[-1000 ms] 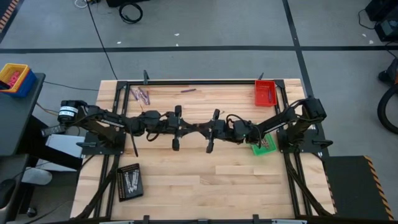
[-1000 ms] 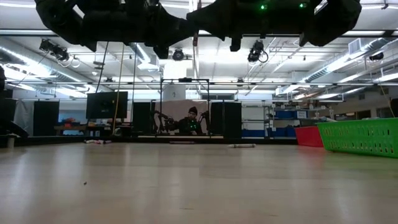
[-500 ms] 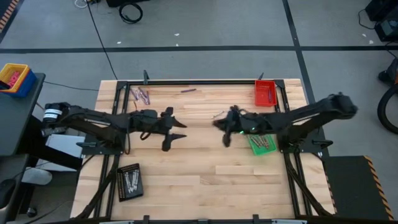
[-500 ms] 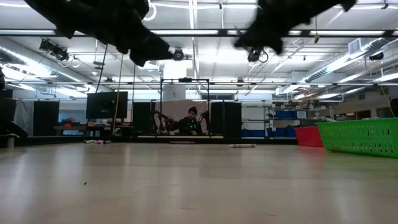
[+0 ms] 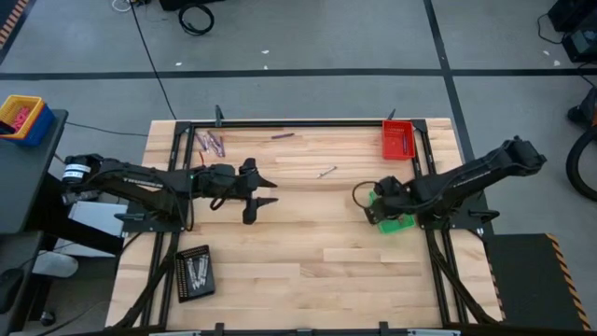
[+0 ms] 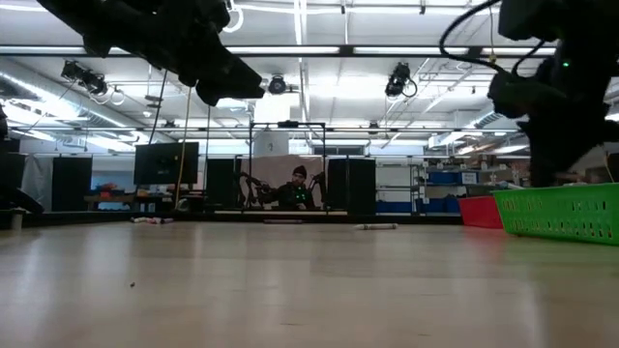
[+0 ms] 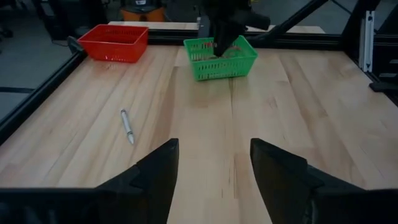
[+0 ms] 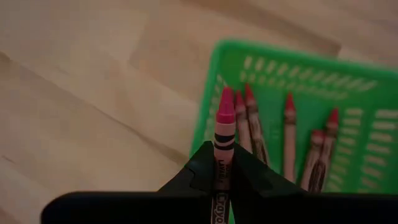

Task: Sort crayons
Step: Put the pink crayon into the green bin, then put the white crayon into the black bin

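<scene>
The table (image 5: 308,252) is carrying three trays. The green tray (image 7: 221,57) is lying right under the right claw (image 8: 222,163), with several reddish crayons (image 8: 289,134) lying lengthwise inside it. The red tray (image 5: 397,139) is sitting beyond that claw at the far edge, and the black tray (image 5: 194,272) is sitting at the near left, behind and below the left claw (image 7: 213,163), with pale sticks inside.

The right claw is pinching a pink crayon (image 8: 224,132), its fingers pressed against the wrapper; the tip is sticking out past the fingertips, over the green tray's near rim. The left claw is hanging about half open above bare wood at mid-table, gripping nothing.

A pale crayon (image 7: 127,126) is lying loose ahead of the left claw, off to the far side. A cluster of purplish crayons (image 5: 211,142) is lying at the far left corner, well apart from both claws, and one purple crayon (image 5: 283,136) is lying alone near the far edge.
</scene>
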`<state>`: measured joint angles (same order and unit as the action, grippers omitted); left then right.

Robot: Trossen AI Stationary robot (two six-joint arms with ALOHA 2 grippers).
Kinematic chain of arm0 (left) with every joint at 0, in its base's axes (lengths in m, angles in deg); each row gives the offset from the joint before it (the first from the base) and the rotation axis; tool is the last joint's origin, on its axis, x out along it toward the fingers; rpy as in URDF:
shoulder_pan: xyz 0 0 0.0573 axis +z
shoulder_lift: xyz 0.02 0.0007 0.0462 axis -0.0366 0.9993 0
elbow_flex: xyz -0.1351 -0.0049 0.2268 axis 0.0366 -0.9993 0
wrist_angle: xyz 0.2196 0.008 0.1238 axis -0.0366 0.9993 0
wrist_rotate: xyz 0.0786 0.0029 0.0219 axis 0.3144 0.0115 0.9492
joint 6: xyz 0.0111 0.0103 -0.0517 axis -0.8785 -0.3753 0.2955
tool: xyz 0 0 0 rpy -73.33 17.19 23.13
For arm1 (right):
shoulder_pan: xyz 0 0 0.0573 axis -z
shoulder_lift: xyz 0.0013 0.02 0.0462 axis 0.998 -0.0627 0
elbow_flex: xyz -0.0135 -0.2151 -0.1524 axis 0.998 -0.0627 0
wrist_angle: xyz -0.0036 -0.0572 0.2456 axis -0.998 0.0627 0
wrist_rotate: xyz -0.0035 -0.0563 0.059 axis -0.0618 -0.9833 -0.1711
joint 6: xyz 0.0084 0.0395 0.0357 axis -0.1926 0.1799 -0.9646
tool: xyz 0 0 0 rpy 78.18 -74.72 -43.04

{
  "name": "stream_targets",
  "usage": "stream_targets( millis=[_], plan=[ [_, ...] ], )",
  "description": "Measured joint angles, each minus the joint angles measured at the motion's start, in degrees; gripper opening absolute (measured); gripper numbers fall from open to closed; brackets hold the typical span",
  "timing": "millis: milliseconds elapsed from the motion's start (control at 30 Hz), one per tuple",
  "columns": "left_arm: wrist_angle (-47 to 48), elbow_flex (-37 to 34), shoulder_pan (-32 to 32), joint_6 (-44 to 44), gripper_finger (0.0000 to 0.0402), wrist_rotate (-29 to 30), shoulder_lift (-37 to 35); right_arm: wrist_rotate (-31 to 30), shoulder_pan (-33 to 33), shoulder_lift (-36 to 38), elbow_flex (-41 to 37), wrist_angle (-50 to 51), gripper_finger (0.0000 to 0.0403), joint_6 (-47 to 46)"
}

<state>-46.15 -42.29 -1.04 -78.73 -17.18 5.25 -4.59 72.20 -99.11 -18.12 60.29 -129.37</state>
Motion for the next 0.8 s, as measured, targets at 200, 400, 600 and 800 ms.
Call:
stream_targets(
  millis=[200,400,600,800],
  plan=[
    [0.0,0.0,0.0,0.4,0.0212,0.0,0.0,3.3,-1.3,-2.0,-3.9,-0.3,0.0039,-4.0],
    [-0.4,0.0,0.0,1.2,0.0212,0.0,0.0,5.6,0.2,-4.2,-6.7,-0.8,0.0084,-3.9],
    [-0.4,0.0,0.0,2.2,0.0212,0.0,0.0,6.8,2.9,-1.9,3.1,6.7,0.0138,7.7],
    [-3.1,0.0,0.3,2.2,0.0212,0.0,0.0,-13.1,4.9,-1.3,17.9,-1.0,0.0148,34.9]
  ],
)
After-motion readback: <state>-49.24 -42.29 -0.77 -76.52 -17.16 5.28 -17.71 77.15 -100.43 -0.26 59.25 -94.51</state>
